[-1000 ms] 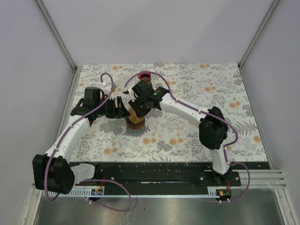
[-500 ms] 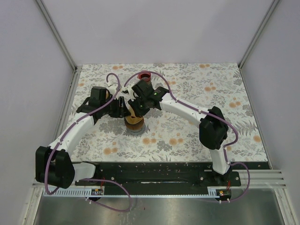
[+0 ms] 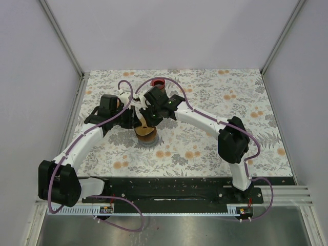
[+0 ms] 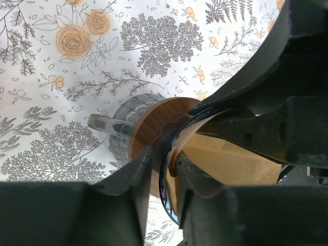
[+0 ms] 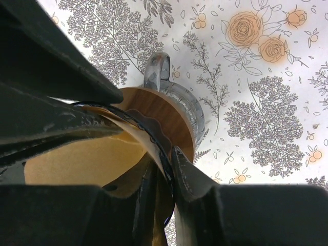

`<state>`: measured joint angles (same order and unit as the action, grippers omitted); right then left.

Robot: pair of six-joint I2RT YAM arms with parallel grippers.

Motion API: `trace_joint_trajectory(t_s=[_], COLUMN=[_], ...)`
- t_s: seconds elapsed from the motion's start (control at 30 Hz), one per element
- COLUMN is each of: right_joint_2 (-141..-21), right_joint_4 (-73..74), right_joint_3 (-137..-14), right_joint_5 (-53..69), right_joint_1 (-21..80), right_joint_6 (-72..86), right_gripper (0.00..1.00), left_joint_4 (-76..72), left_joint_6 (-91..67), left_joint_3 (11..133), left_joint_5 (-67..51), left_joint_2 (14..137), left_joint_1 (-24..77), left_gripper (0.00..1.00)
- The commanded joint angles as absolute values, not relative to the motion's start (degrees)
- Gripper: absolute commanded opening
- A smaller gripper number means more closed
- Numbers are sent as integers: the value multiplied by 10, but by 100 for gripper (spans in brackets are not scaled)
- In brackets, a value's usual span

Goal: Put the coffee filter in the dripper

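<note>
The dripper point(image 3: 147, 137), clear glass with a wooden collar point(image 4: 154, 122) and a handle point(image 4: 100, 123), stands left of the middle of the flowered mat. The brown paper coffee filter point(image 3: 146, 131) sits in its mouth, seen from inside as a tan cone point(image 4: 233, 160) point(image 5: 77, 160). My left gripper point(image 3: 136, 119) point(image 4: 164, 165) is at the dripper's left side. It is shut across the glass rim, one finger outside the collar, the other pressing the filter's edge inside. My right gripper point(image 3: 150, 120) point(image 5: 167, 165) pinches filter and rim point(image 5: 163, 114) together on the opposite side.
A red cup point(image 3: 159, 82) stands at the back of the mat, behind the right wrist. Purple cables loop over both arms near the dripper. White walls close the mat point(image 3: 215, 143) in on three sides.
My left arm has slid right up to the dripper and its jaws have closed over rim and filter. The right jaws have narrowed a little; the dripper has stayed put.
</note>
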<state>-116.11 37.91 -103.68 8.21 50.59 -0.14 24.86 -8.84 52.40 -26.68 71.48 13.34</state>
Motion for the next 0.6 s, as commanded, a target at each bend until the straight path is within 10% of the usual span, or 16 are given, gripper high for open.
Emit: trace_joint_trajectory(t_s=[0.0, 0.17, 0.57], right_joint_2=[-1155, -1156, -1154], right_joint_4=[376, 374, 374], right_joint_3=[-1037, -1040, -1035], right_joint_5=[72, 73, 69], right_joint_1=[509, 509, 510], right_joint_6=[-13, -13, -13], right_gripper=[19, 18, 17], left_joint_4=[226, 225, 265], left_joint_6=[-85, -64, -36], left_joint_3=[548, 562, 563], left_joint_5=[-240, -200, -197], left_joint_2=[707, 719, 712], left_joint_1=[143, 170, 179], left_gripper=[39, 47, 0])
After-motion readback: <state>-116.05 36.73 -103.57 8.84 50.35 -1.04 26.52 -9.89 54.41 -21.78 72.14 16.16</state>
